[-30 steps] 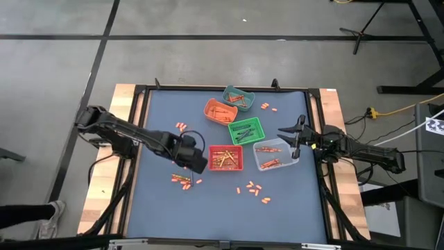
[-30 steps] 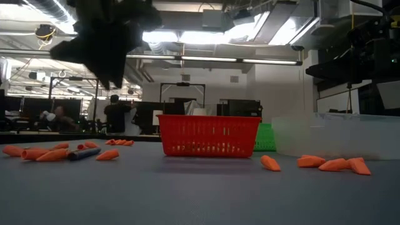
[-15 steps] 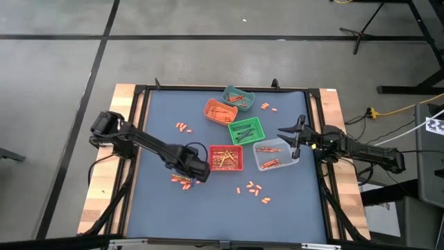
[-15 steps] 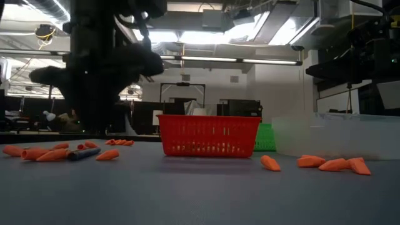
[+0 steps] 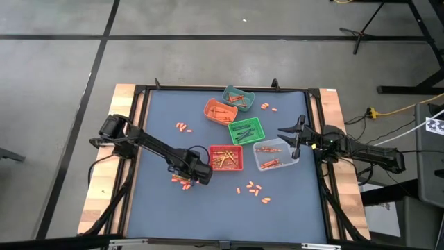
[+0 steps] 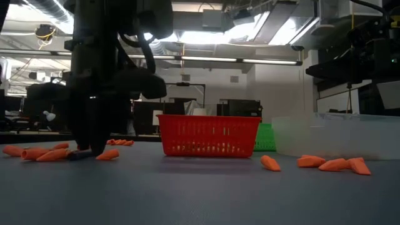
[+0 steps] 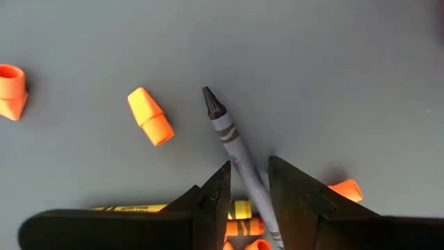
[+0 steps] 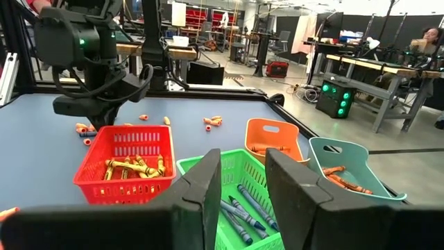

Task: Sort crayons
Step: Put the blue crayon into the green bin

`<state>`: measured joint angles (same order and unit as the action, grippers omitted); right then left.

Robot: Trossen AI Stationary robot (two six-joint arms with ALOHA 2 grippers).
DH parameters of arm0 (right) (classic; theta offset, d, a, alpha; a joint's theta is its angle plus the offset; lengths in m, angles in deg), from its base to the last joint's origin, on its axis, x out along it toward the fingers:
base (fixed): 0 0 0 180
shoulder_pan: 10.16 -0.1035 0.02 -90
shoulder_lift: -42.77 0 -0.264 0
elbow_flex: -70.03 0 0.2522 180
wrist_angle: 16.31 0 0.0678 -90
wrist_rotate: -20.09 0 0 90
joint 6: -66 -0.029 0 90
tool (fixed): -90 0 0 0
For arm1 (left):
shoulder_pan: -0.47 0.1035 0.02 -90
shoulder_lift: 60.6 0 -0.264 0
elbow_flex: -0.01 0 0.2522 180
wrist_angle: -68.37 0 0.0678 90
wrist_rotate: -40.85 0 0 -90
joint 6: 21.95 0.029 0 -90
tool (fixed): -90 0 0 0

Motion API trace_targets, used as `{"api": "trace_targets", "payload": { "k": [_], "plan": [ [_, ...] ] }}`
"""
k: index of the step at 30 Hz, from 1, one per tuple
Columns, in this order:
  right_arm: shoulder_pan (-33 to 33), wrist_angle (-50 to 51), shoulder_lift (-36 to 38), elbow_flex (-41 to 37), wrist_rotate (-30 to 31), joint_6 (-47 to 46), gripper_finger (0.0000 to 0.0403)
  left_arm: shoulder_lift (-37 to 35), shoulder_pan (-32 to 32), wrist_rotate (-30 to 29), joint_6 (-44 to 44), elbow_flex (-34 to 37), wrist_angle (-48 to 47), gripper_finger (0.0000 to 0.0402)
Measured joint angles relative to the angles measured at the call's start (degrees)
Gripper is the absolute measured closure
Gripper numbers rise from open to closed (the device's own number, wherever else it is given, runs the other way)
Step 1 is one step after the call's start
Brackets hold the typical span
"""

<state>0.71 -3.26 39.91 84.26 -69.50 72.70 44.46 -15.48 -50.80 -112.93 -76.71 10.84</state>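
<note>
The left gripper (image 5: 196, 175) is down at the blue table (image 5: 159, 208), among a loose cluster of crayons (image 5: 182, 182) just left of the red bin (image 5: 226, 157). Its fingers (image 7: 215, 201) are spread and straddle a grey crayon (image 7: 232, 142) lying flat on the mat (a gap shows on either side of it, so nothing is pinched). Orange stubs (image 7: 150, 116) lie near the grey crayon's dark tip, and a yellow-labelled crayon (image 7: 139, 207) sits just beside the fingers. Further right, the orange bin (image 5: 219, 110), teal bin (image 5: 238, 98) and green bin (image 5: 247, 130) hold more crayons, with another scatter (image 5: 254, 189) lying loose below the red bin. At the table's right edge the right gripper (image 5: 293, 135) waits over the clear bin (image 5: 276, 155), its fingers (image 8: 288, 187) parted and holding nothing.
</note>
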Motion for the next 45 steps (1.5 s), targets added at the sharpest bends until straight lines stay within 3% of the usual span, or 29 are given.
{"api": "trace_targets", "payload": {
  "k": [7, 19, 31, 40, 45],
  "plan": [
    [0.01, 0.0, -0.01, 0.0, 0.0, 0.0, 0.029, 0.0, 0.0, -0.47, 0.0, 0.0, 0.07, 0.0322],
    [0.0, 0.0, -0.02, 0.0, 0.0, -0.01, 0.029, 0.0, 0.02, -1.92, 0.38, 0.0, 2.03, 0.0394],
    [0.0, 0.01, -0.02, 0.0, 0.0, -0.02, 0.029, -1.59, 1.17, -2.64, 3.2, 0.0, 3.25, 0.0395],
    [0.01, 0.02, -0.01, 0.0, 0.02, -0.01, 0.029, -8.44, 5.22, -3.63, 11.12, 0.0, 2.46, 0.0395],
    [0.0, 0.02, -0.02, 0.0, 0.0, -0.01, 0.029, -11.41, 8.26, -3.73, 20.59, 0.0, 4.73, 0.0395]
  ]
}}
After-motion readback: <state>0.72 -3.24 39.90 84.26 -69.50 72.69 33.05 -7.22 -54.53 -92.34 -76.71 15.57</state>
